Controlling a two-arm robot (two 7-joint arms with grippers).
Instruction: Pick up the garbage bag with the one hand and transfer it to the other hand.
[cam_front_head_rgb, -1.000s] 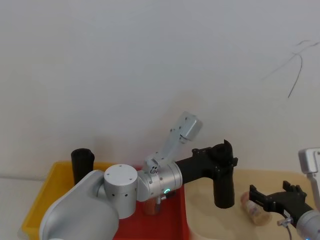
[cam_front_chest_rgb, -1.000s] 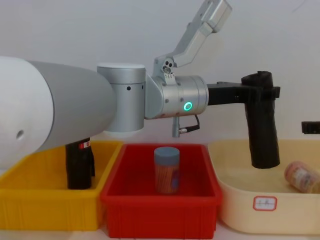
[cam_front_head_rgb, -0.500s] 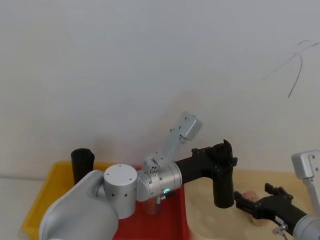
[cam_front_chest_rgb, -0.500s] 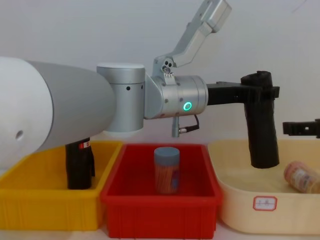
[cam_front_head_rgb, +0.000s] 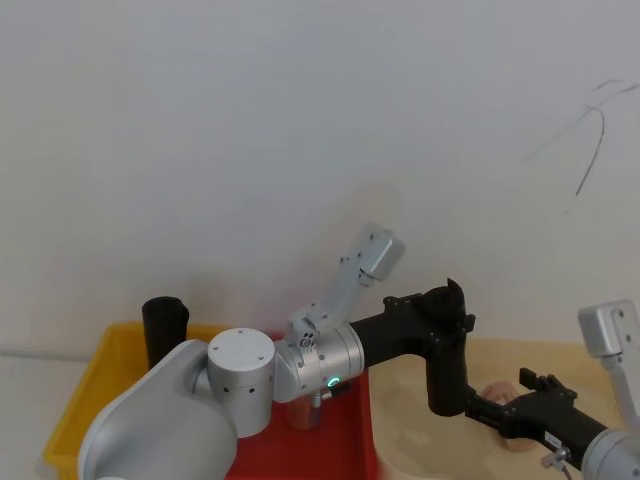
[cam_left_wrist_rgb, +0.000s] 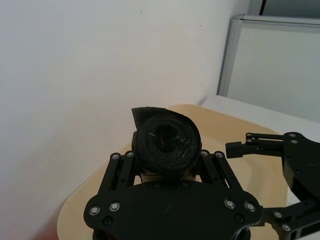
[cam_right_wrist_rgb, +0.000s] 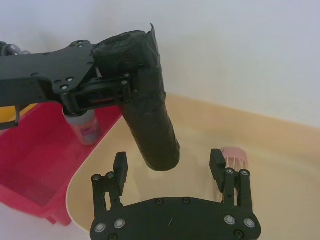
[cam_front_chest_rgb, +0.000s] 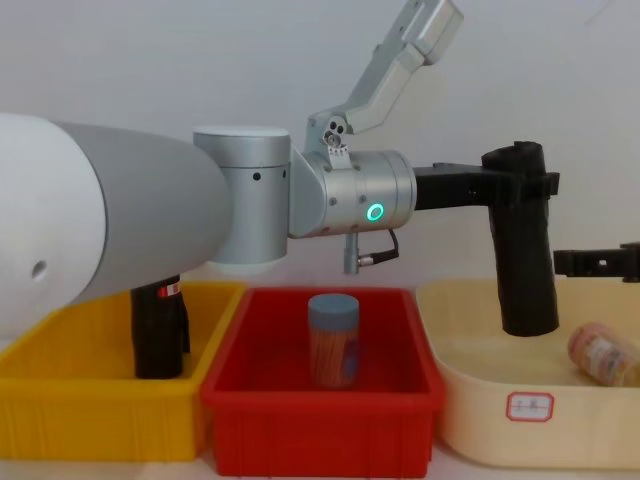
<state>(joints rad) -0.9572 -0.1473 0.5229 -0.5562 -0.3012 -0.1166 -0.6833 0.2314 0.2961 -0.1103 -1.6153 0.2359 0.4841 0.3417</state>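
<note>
In left gripper (cam_right_wrist_rgb: 136, 81), garbage bag (cam_right_wrist_rgb: 154, 127); right gripper (cam_right_wrist_rgb: 168, 159) beside.

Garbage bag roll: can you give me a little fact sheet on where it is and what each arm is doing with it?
Garbage bag: upright, in the air above the cream tray
Left gripper: jaws shut on the bag's upper end
Right gripper: jaws open, close to the bag's lower part, not gripping it
Handover: not yet done
</note>
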